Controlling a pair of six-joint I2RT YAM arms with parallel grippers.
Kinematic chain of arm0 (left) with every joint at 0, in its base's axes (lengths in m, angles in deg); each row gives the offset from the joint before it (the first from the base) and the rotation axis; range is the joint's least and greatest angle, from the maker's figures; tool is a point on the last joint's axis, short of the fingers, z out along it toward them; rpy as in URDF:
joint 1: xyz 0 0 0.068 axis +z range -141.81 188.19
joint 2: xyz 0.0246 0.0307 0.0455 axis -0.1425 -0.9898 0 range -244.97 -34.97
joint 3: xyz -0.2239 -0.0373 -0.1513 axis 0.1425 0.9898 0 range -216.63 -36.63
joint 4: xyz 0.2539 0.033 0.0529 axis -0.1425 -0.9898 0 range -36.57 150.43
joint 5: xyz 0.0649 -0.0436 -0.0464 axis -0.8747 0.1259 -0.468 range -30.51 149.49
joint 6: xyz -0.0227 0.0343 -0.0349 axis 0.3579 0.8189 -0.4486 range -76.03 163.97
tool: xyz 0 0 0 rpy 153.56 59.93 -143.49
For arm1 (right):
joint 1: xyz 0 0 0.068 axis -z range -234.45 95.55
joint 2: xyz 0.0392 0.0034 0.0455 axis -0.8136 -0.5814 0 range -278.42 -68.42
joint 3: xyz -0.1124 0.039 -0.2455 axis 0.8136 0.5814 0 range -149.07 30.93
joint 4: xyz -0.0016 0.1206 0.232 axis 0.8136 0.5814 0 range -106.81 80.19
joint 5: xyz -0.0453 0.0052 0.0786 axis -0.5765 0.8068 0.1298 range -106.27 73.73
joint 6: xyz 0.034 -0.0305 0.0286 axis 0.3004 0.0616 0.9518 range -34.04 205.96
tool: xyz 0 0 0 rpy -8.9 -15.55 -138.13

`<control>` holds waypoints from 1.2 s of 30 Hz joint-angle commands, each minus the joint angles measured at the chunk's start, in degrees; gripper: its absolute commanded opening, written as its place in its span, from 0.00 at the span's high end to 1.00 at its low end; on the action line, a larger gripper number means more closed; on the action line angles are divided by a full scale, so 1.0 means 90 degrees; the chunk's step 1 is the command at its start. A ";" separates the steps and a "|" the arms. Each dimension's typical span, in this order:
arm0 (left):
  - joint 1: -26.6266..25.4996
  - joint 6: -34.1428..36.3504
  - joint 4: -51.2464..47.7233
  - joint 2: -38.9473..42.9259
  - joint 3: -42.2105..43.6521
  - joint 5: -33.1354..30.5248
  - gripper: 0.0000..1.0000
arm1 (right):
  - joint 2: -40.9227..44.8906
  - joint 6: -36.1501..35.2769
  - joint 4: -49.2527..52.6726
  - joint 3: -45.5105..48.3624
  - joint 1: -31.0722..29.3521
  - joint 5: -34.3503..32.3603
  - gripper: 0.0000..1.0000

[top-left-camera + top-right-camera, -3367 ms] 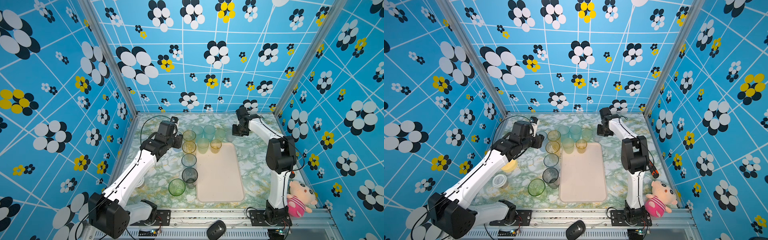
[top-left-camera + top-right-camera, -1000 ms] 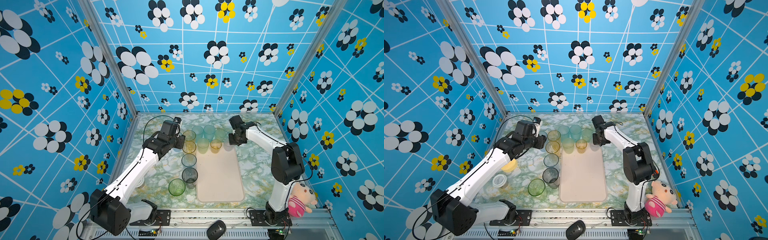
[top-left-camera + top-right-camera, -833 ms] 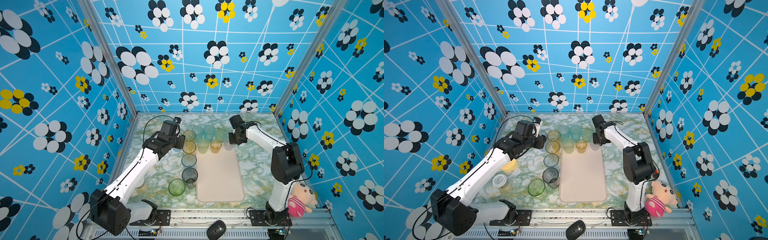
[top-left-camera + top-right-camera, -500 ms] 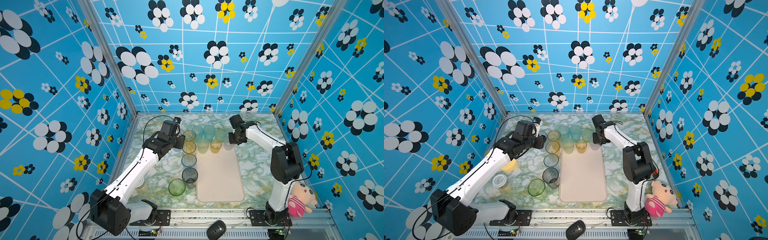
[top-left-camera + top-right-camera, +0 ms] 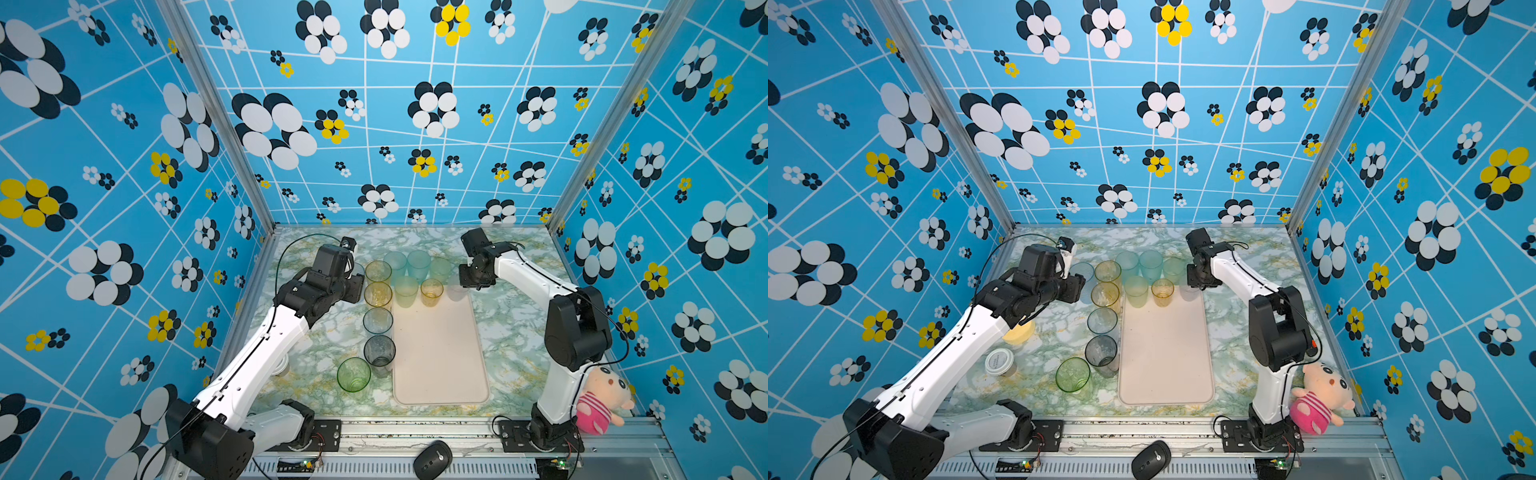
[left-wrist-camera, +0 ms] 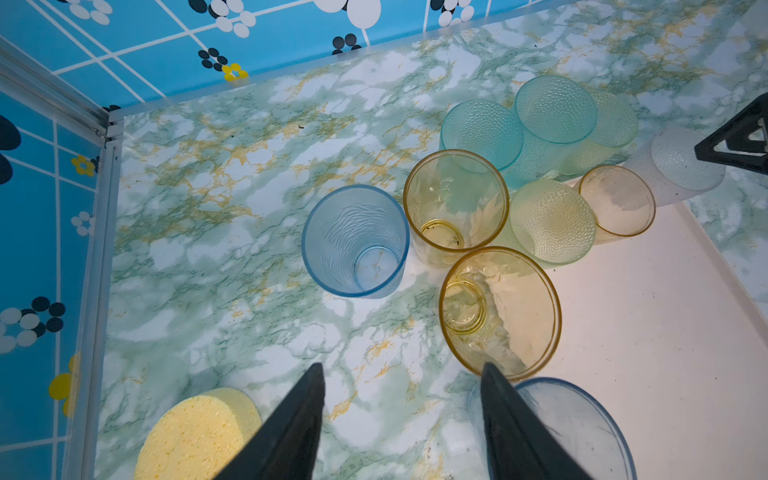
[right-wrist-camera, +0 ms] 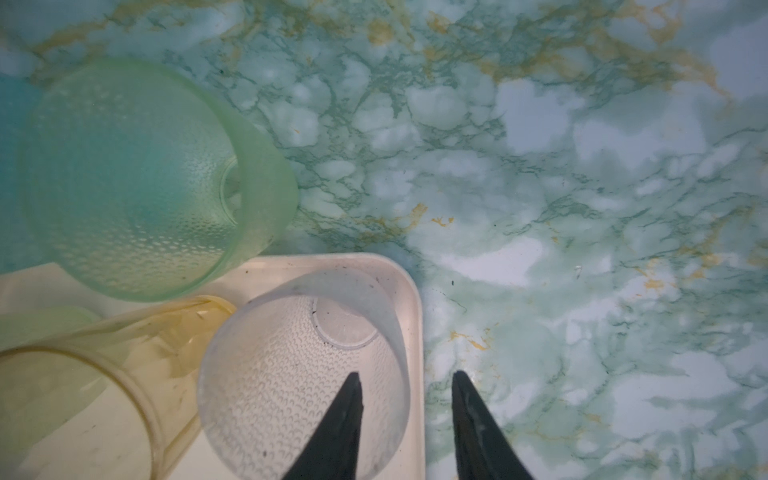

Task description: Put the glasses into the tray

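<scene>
The cream tray [image 5: 440, 353] lies lengthwise mid-table. At its far end stand a pale green glass [image 5: 405, 291], a small amber glass [image 5: 431, 291] and a clear dimpled glass [image 7: 291, 365] in the far right corner. My right gripper [image 7: 405, 376] is open, with one finger inside the clear glass and the other outside its wall. My left gripper [image 6: 401, 370] hangs open over bare table with nothing between its fingers; a blue glass [image 6: 355, 241] stands just ahead of it. Amber, grey and green glasses [image 5: 377, 320] line the tray's left side, and teal ones [image 5: 417, 262] stand behind it.
A yellow round disc [image 5: 1017, 332] and a small white lid [image 5: 998, 361] lie left of the glasses, under the left arm. A plush toy [image 5: 598, 399] leans at the right arm's base. A black mouse [image 5: 432, 459] sits on the front rail. Walls close three sides.
The right gripper's jaws have parted, letting go of the clear glass at the tray's far right corner. Earlier that arm came forward from the back. The left arm has barely moved.
</scene>
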 commanded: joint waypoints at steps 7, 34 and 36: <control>-0.0040 -0.0703 -0.1294 0.0961 0.0017 0.0247 0.49 | 0.2141 0.0189 -0.0333 0.1506 0.0003 0.0602 0.57; -0.2487 -0.4281 -0.4306 0.2890 0.1152 0.0255 0.66 | 0.3143 0.0015 -0.0894 0.2777 -0.0438 0.1194 0.56; -0.2656 -0.4323 -0.4187 0.2802 0.1269 0.0103 0.66 | 0.3206 0.0016 -0.0880 0.2795 -0.0443 0.1201 0.56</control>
